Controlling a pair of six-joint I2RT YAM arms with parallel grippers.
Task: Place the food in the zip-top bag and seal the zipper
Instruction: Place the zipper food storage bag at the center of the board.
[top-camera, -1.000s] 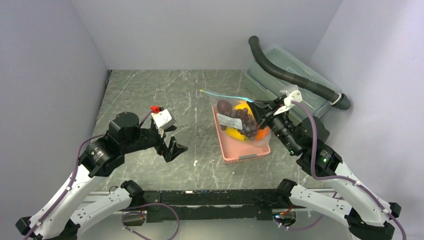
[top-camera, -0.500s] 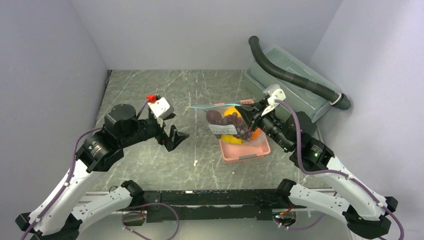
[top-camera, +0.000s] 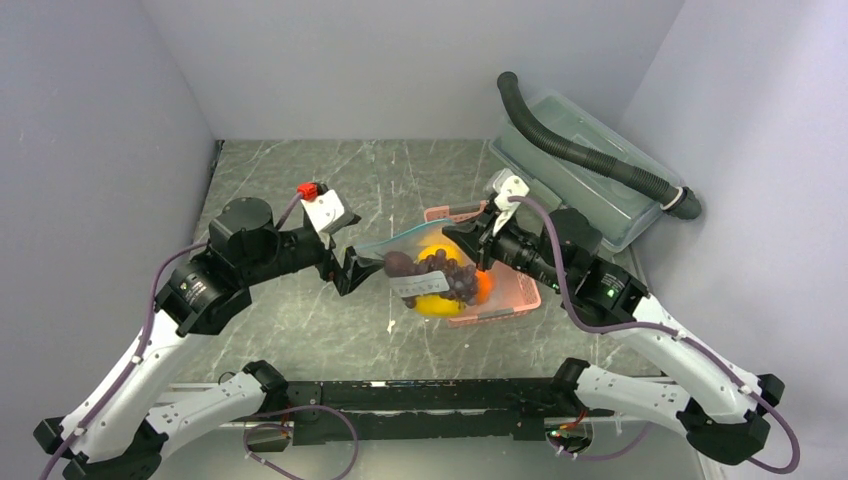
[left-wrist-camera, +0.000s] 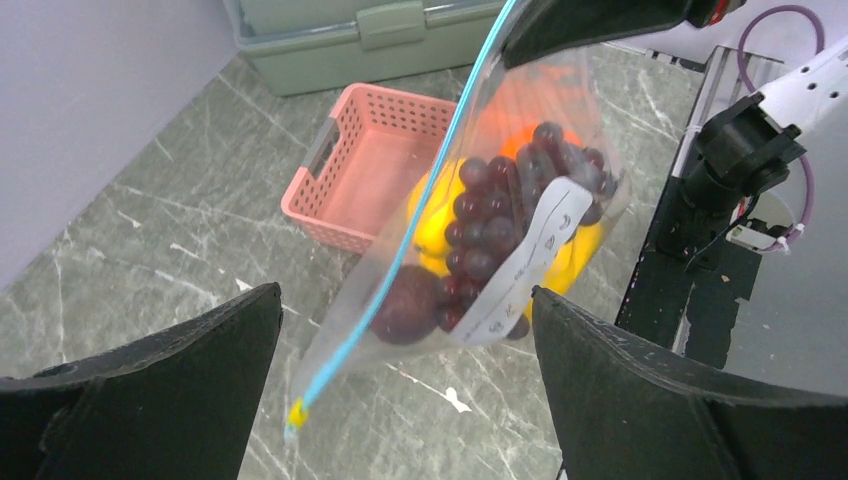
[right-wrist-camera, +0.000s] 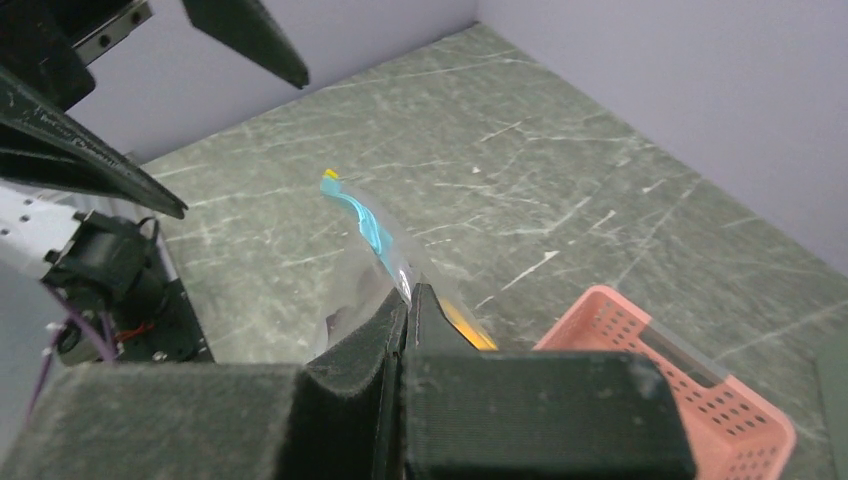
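Observation:
The clear zip-top bag hangs in the air over the table and the left part of the pink basket. My right gripper is shut on the right end of its mouth. The food inside shows through: dark purple grapes, a reddish-brown round fruit, yellow fruit and an orange. The blue-teal zipper slopes down as one thin line to a yellow end piece. My left gripper stands wide open, its fingers either side of the bag's free lower corner without touching it.
The pink slotted basket sits partly under the hanging bag. A large clear lidded box with a black corrugated hose across it stands at the back right. Grey walls close in three sides.
My right gripper has carried the bag of food left and nearer, partly off the basket. My left gripper has risen, and its open fingers now flank the bag's free end.

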